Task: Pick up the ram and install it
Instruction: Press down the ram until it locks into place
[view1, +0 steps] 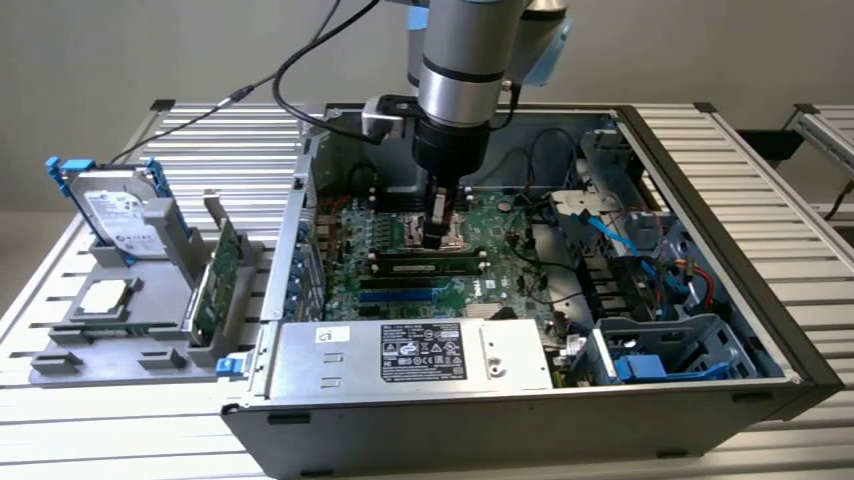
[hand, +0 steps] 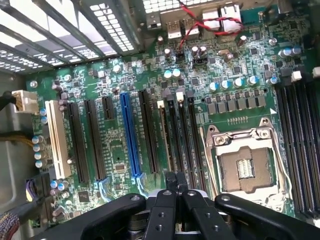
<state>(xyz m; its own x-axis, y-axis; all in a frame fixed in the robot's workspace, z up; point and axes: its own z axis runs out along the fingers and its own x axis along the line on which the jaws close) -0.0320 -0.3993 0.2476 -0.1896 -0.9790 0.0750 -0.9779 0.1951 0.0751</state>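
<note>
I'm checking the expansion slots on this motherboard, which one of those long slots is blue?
The blue slot stands among the long black slots, with a white slot further off at the board's edge. Its colour alone sets it apart.

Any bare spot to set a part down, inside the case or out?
Outside: slatted table on the exterior view's right of the PC case is bare. Inside is crowded: motherboard, cables, power supply, end effector over the board.

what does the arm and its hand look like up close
The arm is a thick silver-grey metal tube with a dark band around it, ending in a black wrist section. Black cables loop off it toward the exterior view's left. The hand is matte black, built from jointed links held by round bolts, with two narrow black fingers.
</note>
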